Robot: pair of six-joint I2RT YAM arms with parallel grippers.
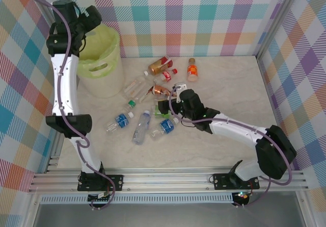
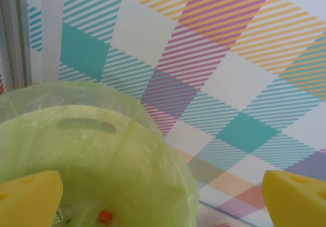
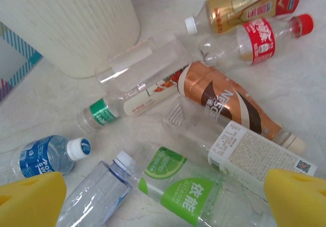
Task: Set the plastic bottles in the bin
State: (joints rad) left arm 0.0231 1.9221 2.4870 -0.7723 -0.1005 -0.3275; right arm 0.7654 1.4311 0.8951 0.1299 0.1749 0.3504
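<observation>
The right pincer (image 3: 163,204) is spread wide apart, low over a green-label bottle (image 3: 186,199) lying on the desk (image 3: 316,109). A brown bottle (image 3: 229,102) lies near it, and other bottles (image 3: 260,33) lie around, close to the bin (image 3: 76,28). The left pincer (image 2: 163,201) is wide apart too, up above the bin.

Robot lab test cell, plaid-printed backdrop walls (image 1: 214,18), aluminium rail frame (image 1: 168,178), pale marbled tabletop (image 1: 239,84)
</observation>
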